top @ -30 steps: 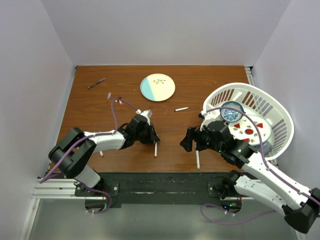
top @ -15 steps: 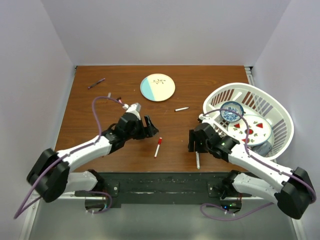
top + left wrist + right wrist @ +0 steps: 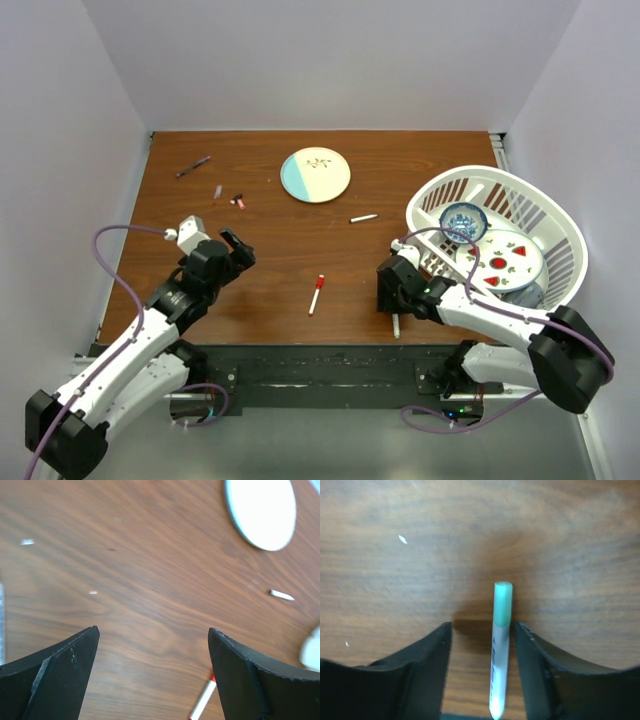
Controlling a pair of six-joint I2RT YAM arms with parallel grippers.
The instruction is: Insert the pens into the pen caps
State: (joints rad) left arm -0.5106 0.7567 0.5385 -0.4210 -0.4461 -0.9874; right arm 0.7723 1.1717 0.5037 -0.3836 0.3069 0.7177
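Note:
A white pen with a green end [image 3: 502,640] lies on the table between the fingers of my right gripper [image 3: 482,628]. It sits close to the right finger, with a gap on the left, so the jaws stand open around it. From above, that gripper [image 3: 394,303] covers most of this pen [image 3: 396,325]. My left gripper [image 3: 238,250] hangs wide open over bare wood, holding nothing. A red-capped white pen [image 3: 316,294] lies loose mid-table, also showing beside the left wrist's right finger [image 3: 202,706]. Another white pen [image 3: 363,217], a dark purple pen [image 3: 193,166] and small caps [image 3: 238,201] lie farther back.
A round white and pale-blue plate [image 3: 315,174] sits at the back centre. A white basket [image 3: 545,215] holding dishes fills the right side, close behind my right arm. A pale cap [image 3: 217,190] lies near the small caps.
My left gripper opened, let go of the red-capped pen and drew back to the left; that pen now lies on the table. My right gripper's jaws narrowed around the green-ended pen.

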